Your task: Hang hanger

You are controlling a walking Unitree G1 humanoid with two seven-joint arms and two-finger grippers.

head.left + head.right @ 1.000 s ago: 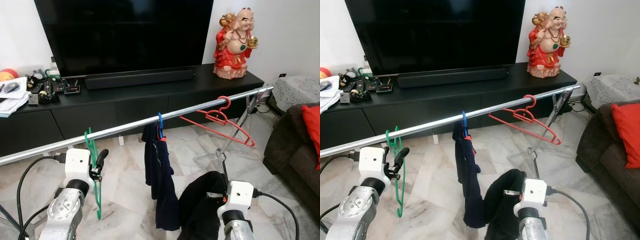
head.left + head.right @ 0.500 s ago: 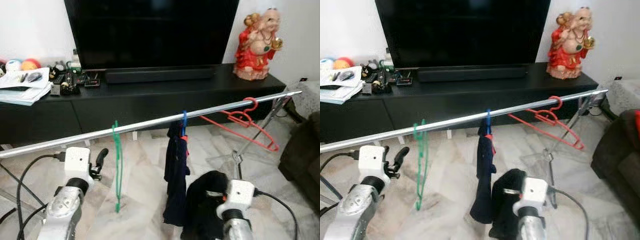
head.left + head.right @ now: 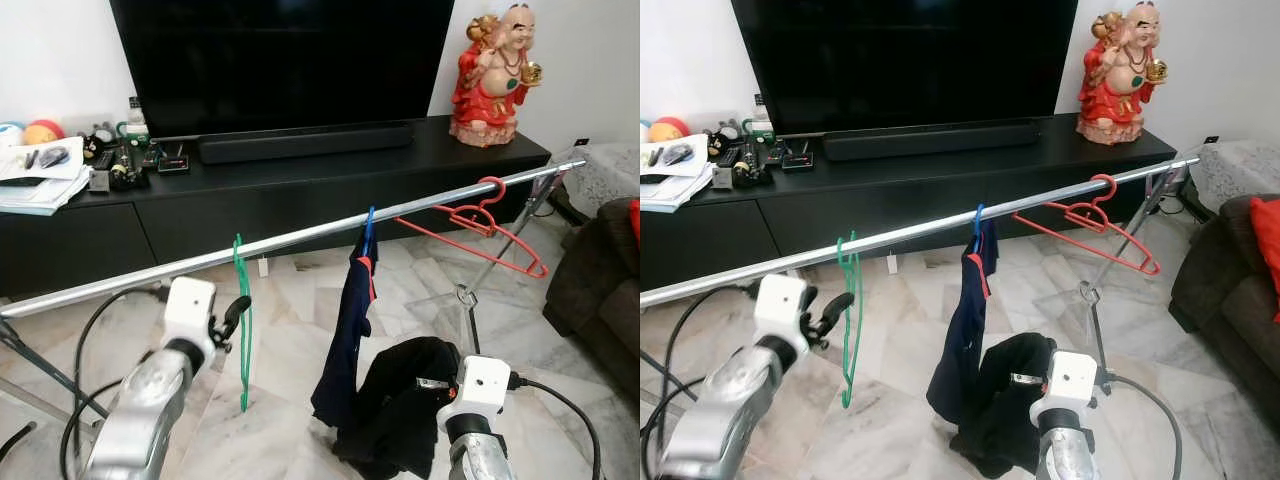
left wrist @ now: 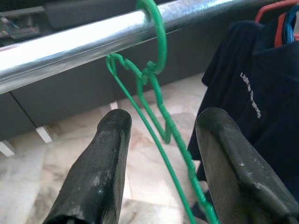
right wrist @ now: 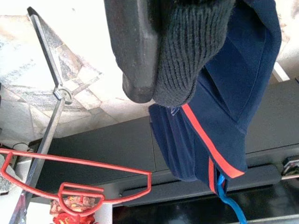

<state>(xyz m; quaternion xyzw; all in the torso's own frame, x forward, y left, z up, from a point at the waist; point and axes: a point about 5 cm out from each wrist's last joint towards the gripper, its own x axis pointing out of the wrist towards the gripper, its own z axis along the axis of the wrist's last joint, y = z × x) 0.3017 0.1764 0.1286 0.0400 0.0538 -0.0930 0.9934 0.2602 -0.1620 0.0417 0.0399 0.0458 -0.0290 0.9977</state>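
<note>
1. Left gripper (image 4: 161, 154) has its 2 fingers apart, straddling the green hanger (image 3: 241, 320) without pinching it; right gripper (image 5: 159, 51) is clamped on a black knit garment (image 3: 400, 400).
2. The hanger's hook sits over the steel rail (image 3: 300, 238); hanging looks done.
3. Next: draw the left arm straight back, clear of the wire.

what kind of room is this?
Likely a home living room used for drying laundry: a big TV on a low black cabinet, a sofa, and a clothes rail with hangers.
</note>
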